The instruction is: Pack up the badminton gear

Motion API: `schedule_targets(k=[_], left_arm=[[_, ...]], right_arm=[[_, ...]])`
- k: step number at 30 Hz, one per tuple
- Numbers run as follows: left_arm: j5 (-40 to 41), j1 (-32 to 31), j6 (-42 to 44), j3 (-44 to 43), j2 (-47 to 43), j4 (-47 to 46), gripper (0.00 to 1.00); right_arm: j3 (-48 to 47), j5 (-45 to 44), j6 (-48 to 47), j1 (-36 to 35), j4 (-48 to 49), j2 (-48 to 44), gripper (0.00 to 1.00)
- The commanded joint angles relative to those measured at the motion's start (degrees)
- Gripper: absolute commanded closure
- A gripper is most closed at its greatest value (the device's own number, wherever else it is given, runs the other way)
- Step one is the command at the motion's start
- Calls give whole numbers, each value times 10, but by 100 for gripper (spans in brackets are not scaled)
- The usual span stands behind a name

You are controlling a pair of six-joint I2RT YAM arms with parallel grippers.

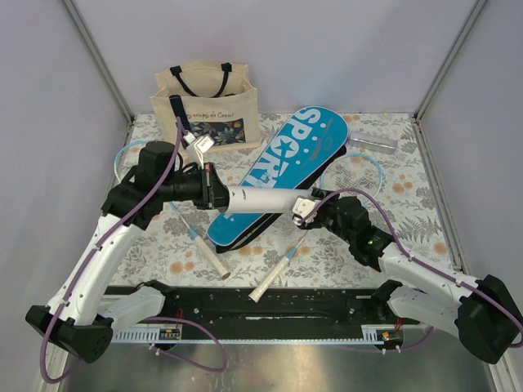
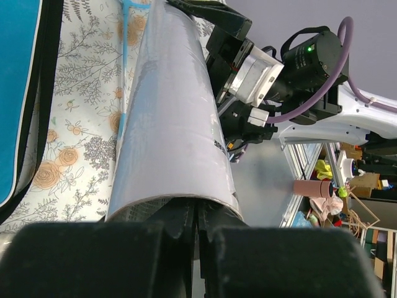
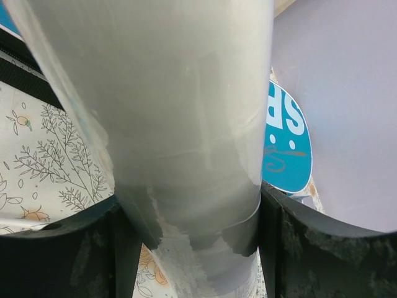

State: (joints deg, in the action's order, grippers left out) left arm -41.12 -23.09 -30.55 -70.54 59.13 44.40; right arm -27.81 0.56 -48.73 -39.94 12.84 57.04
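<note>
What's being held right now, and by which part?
The white tube: the right hand clamps one end between its fingers. The left hand meets the other end, but its fingers are shut, not clamped around it.

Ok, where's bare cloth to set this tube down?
Roomiest: the right strip between the right racket's head and the table's right edge. Smaller gap front centre, between its handle and the left racket's handle. Crowded: middle, with the SPORT case, and back left by the tote.
</note>
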Motion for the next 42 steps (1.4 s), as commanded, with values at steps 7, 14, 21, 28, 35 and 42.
schedule_targets(k=[7, 14, 21, 28, 35, 42], left_arm=[[66, -6, 7, -27, -21, 3, 66], [115, -6, 5, -80, -48, 31, 27], [162, -5, 18, -143, -48, 67, 14], [247, -5, 23, -166, -57, 80, 15], [229, -5, 29, -103, -69, 25, 16], [143, -6, 34, 43, -99, -203, 14]], right_arm=[[0, -2, 36, 2, 87, -3, 74], [-7, -2, 43, 3, 80, 2, 75], [-22, -34, 81, 3, 66, -3, 75], [-26, -79, 174, 10, 50, -12, 77], [-36, -94, 333, 11, 25, -52, 77], [-75, 22, 501, 10, -9, -78, 74]])
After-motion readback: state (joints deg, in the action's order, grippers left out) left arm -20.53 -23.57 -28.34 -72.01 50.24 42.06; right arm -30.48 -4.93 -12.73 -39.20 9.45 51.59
